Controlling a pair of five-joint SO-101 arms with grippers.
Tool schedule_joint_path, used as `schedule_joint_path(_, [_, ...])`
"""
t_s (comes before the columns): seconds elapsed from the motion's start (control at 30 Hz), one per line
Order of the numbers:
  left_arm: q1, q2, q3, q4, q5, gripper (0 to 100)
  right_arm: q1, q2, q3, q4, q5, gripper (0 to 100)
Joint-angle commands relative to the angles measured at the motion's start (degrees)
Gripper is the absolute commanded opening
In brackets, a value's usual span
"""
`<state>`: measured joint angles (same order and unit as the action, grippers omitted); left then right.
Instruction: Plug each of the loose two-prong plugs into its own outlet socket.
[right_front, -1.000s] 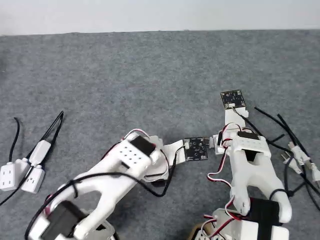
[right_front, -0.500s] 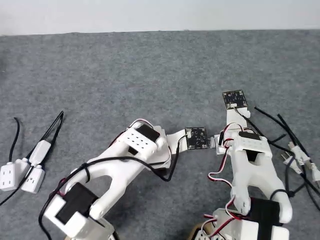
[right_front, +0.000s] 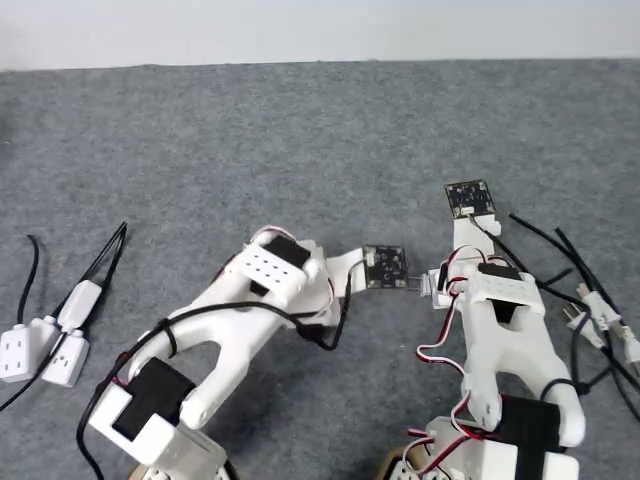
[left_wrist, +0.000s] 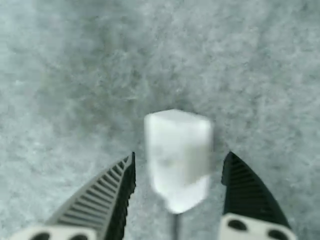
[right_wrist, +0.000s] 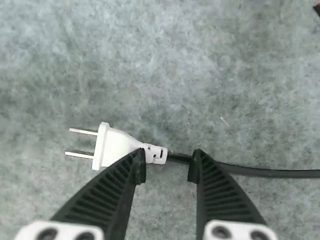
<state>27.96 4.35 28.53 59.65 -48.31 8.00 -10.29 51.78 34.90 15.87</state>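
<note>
The left gripper (left_wrist: 180, 159) is set open astride the outlet socket (left_wrist: 177, 150) (no jaw touching it); the right gripper (right_wrist: 168, 156) is spread over the neck of the two-prong plug (right_wrist: 112, 146), apparently so both can be seized.

No writing (or numbers) can be read.

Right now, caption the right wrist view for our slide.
Right end effector open astride the cord behind a plug on carpet.

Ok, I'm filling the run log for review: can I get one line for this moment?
left gripper open around socket | right gripper open over plug cord end | plug not yet inserted
</note>
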Motion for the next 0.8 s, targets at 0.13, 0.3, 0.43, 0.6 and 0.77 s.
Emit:
schedule_joint_path(0.13, [-4.1,-0.2,-6.1,-0.1,-0.7,26,0.5,-0.1,-1.3,-1.2,-0.1,14.3])
schedule_joint_path(0.3, [-1.4,-0.9,-4.3,4.0,-0.5,26,0.5,-0.1,-1.3,-1.3,-0.1,14.3])
schedule_joint_path(0.43, [3.7,-1.5,-3.9,9.0,1.1,26,0.5,0.0,-1.3,-1.3,-0.1,14.3])
schedule_joint_path(0.6, [4.4,-3.0,-1.3,8.5,2.7,26,0.5,0.0,-1.3,-1.3,-0.1,14.3])
schedule_joint_path(0.77, [4.0,-2.7,3.6,2.4,2.7,26,0.5,0.0,-1.3,-1.3,-0.1,14.3])
